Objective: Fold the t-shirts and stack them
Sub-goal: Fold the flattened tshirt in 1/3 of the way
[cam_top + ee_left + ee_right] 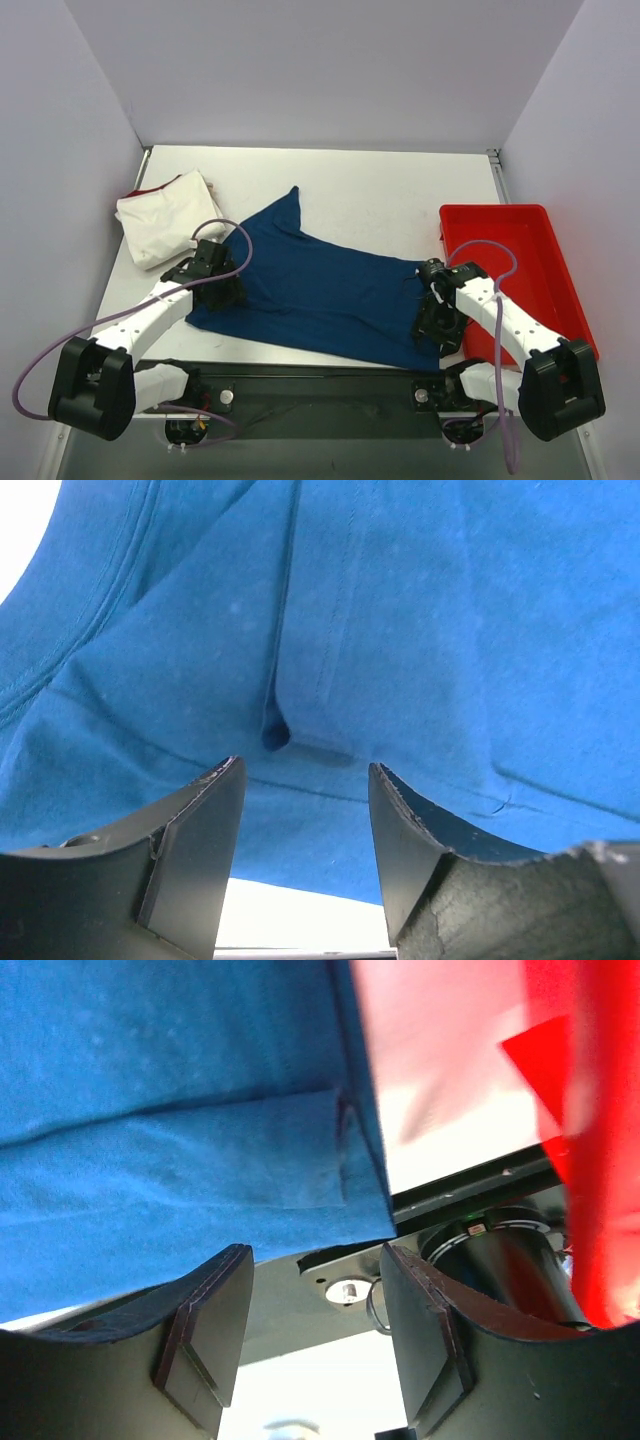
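The dark blue t-shirt [320,285] lies spread, partly rumpled, across the middle of the table. A cream-white t-shirt [165,215] with a red edge sits folded at the back left. My left gripper [215,287] is low over the blue shirt's left edge. In the left wrist view its jaws [305,765] stand apart with blue cloth [400,610] and a seam beyond the tips, nothing pinched. My right gripper [437,325] hovers at the shirt's near right corner. Its jaws [317,1250] are open, and the hemmed corner [150,1110] lies just past the fingertips.
A red plastic tray [495,208] stands at the right, close beside my right arm, and shows red in the right wrist view [600,1160]. The arm bases and black mounting rail [320,375] run along the near edge. White walls close the back and sides.
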